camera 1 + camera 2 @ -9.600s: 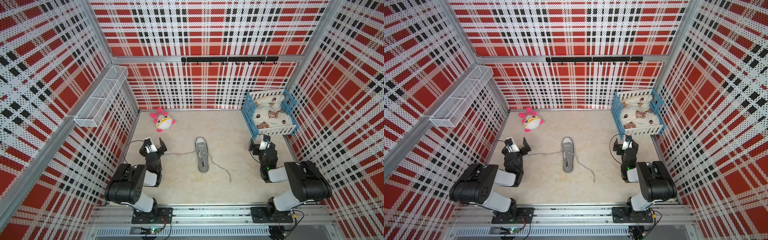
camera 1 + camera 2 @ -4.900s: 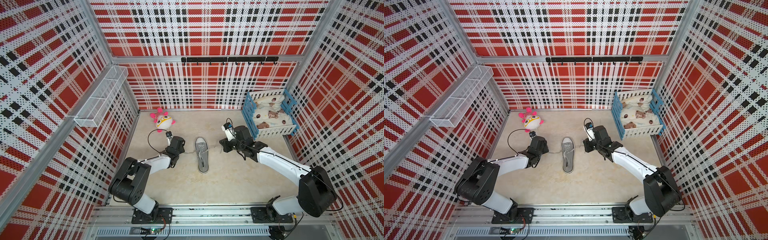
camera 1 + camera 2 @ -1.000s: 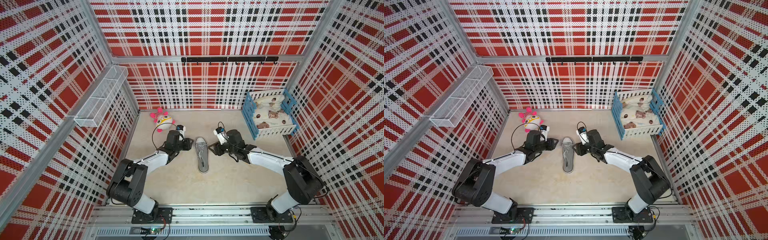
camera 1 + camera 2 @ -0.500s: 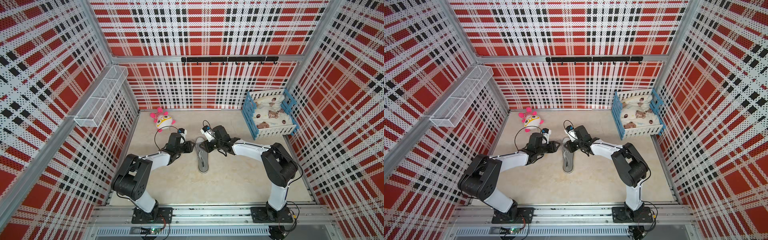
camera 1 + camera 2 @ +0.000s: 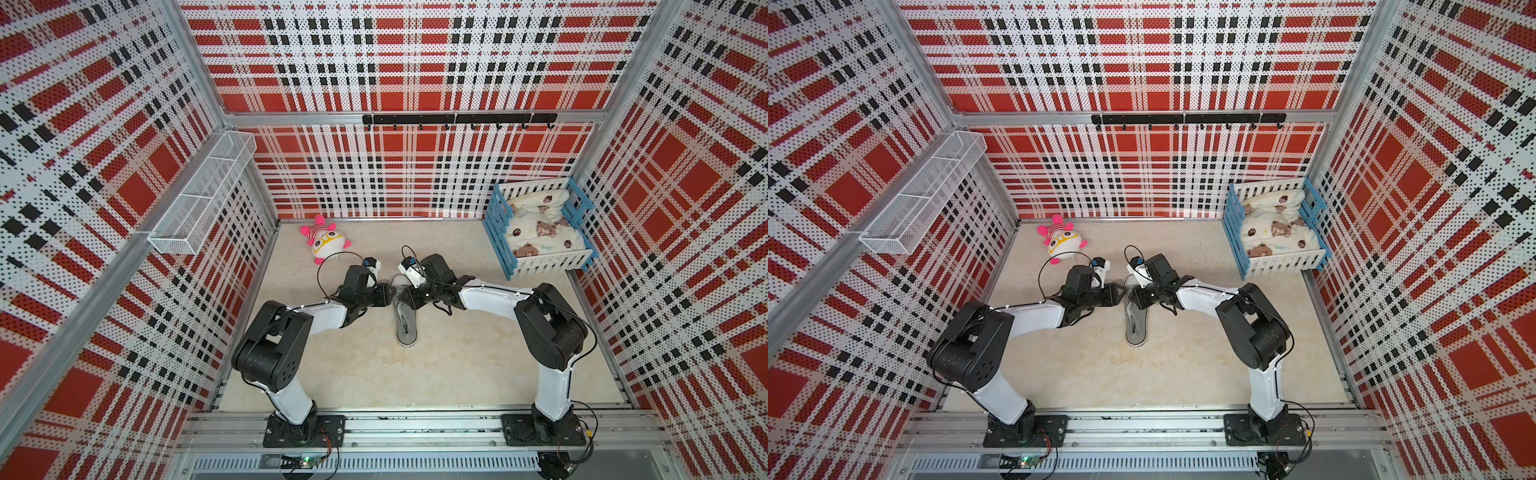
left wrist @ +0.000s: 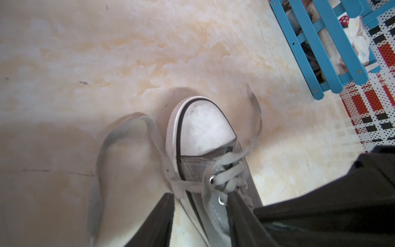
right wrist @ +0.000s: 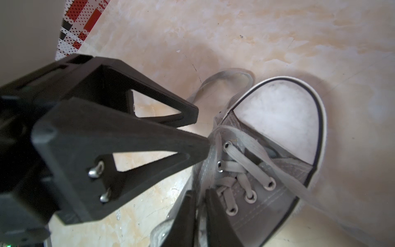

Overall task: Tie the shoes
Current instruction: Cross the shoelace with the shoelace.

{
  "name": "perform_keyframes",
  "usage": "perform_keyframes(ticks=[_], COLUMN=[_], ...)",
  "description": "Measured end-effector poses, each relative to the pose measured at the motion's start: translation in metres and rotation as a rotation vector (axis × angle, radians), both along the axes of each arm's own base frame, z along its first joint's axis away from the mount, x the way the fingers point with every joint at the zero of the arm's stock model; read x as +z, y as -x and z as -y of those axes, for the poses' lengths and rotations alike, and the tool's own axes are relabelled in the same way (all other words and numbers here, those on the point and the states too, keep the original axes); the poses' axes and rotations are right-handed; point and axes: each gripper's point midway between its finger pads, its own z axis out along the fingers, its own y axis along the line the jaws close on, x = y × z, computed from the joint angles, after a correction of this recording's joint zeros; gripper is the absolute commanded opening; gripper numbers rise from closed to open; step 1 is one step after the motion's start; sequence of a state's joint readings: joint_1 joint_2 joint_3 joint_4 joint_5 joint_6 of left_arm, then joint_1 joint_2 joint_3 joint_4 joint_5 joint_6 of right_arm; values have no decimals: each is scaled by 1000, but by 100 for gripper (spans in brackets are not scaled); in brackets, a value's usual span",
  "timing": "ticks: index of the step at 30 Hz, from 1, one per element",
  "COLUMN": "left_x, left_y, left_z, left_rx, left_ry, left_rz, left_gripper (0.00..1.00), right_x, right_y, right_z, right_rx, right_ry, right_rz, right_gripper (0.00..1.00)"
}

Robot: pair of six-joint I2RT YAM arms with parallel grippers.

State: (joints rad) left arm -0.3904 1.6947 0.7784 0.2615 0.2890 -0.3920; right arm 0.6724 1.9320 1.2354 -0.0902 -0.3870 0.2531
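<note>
The grey shoe (image 5: 406, 328) (image 5: 1136, 328) lies mid-floor, its white toe cap (image 6: 203, 128) (image 7: 275, 119) pointing toward the back wall. Both grippers meet over its laced part. My left gripper (image 5: 386, 293) (image 6: 201, 193) (image 7: 201, 131) is open: one finger rests by the eyelets, the other hangs outside the shoe's side wall. My right gripper (image 5: 405, 297) (image 7: 199, 191) has its jaws nearly together on a pale grey lace strand (image 7: 210, 158) running down the eyelet edge. Loose lace loops (image 6: 119, 136) (image 7: 224, 74) lie beside the toe.
A pink-and-white plush toy (image 5: 328, 243) sits at the back left. A blue-and-white crate (image 5: 505, 245) holding bear-print bedding stands at the back right. A wire basket (image 5: 203, 195) hangs on the left wall and a black hook rail (image 5: 457, 120) on the back wall.
My right arm has swung in from the shoe's right side onto its laces, and its jaws have closed. The left gripper has edged closer to the shoe and closed partway.
</note>
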Motion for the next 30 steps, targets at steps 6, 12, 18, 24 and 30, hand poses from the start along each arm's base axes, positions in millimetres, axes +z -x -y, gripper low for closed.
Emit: perform_keyframes(ticks=[6, 12, 18, 24, 30], left_x=[1, -2, -10, -13, -16], left_y=[-4, -10, -14, -18, -10], left_z=[7, 15, 16, 9, -3], left_rx=[-20, -44, -43, -24, -2], left_ry=[-6, -20, -32, -37, -42], left_rz=[10, 19, 8, 3, -8], left_gripper=[42, 32, 21, 14, 13], right_x=[1, -3, 1, 3, 6], right_y=[1, 3, 7, 6, 0], right_z=[-2, 4, 16, 27, 42], right_rx=[-5, -31, -68, -120, -193], right_ry=[-16, -34, -66, -116, -174], right_rz=[-16, -28, -29, -32, -37], right_gripper=[0, 0, 0, 0, 0])
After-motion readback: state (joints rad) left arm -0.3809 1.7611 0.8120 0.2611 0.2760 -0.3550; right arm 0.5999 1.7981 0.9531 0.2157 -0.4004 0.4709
